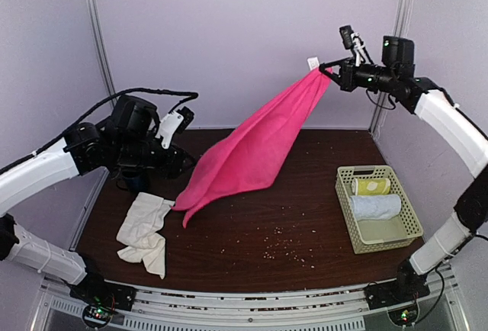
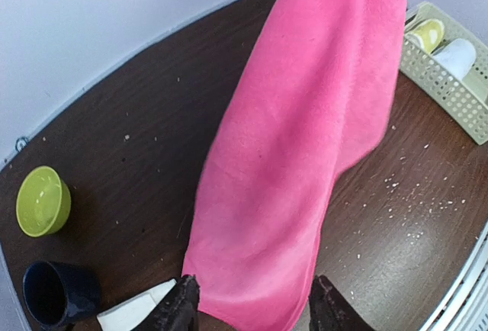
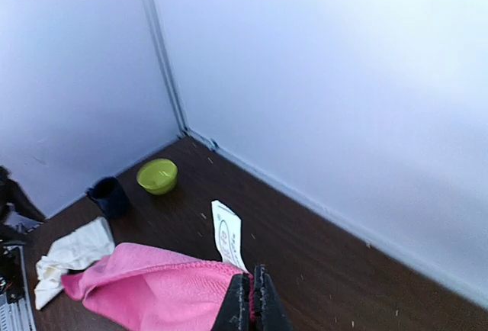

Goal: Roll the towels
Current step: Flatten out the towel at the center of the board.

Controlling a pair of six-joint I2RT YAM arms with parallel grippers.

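Top view: shows the pink towel strung slantwise from the raised right gripper at the back right down to the left, lower tip over the table just beside the crumpled cream towel. Left wrist view: shows the left gripper spread wide, the pink towel's lower end between its fingers, contact with them not clear. Right wrist view: shows the right gripper's fingers pressed together, pinching the pink towel's corner beside a white label, high above the tabletop.
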